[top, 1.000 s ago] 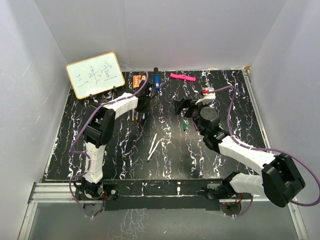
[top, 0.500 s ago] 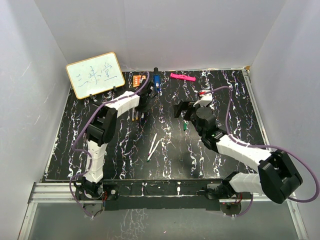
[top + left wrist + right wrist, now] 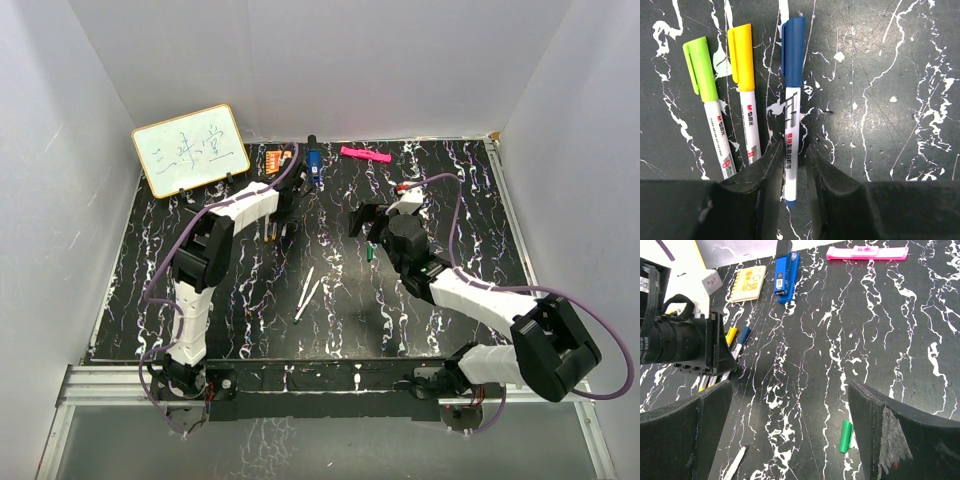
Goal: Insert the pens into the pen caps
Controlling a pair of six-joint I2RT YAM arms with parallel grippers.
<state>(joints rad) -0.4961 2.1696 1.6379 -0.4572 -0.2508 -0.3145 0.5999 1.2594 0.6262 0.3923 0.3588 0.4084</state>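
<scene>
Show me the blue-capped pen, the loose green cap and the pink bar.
blue-capped pen [image 3: 792,114]: left wrist view, white barrel just below the cap.
green cap [image 3: 845,436]: right wrist view, middle of its body.
pink bar [image 3: 867,253]: right wrist view, centre of the bar.

Top view high over the table [image 3: 150,260], left wrist close above capped pens [image 3: 791,130], right wrist facing them

A robotics lab test cell: plain white walls [image 3: 400,60] box in a black marbled table [image 3: 140,270]; left arm [image 3: 200,260] and right arm [image 3: 470,295] bolted to an aluminium rail [image 3: 100,385] at 6 o'clock, whiteboard [image 3: 190,150] at 10 o'clock
</scene>
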